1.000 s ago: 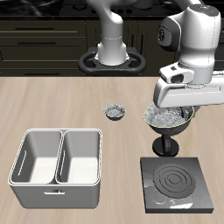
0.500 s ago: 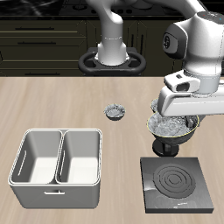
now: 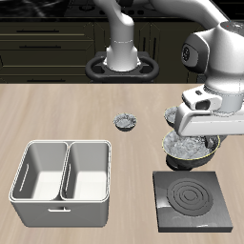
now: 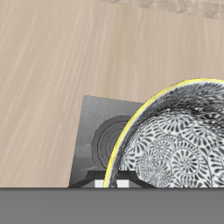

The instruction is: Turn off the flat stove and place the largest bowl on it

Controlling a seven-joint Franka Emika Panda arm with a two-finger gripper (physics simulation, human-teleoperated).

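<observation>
White two-compartment bin [image 3: 62,174] sits on the wooden table [image 3: 57,114], well apart from the fingers, both compartments showing nothing inside. No brand, label or writing readable on it or on anything else in either view

Tiny bowl [image 3: 125,121] stands farther back on the table, apart from the gripper, speckled grey

Largest bowl [image 3: 188,149] hangs off the table, held at the gripper [image 3: 195,133]; the fingers themselves are hidden behind the white gripper body and the bowl rim, so the grip on the rim is read from the bowl being aloft. Bowl sits off to one side of the fingers, roughly level. In the wrist view its yellow rim and black-and-white swirl pattern fill much of the frame

Mid-sized bowl [image 3: 172,116] shows only as a sliver behind the gripper body, farther back

Flat stove [image 3: 194,201] lies just below and toward the table's front from the held bowl, not touching it. Coil rings look dark, not red, in both views; the wrist view shows the plate under the bowl's edge. Knob too small to read its position
</observation>
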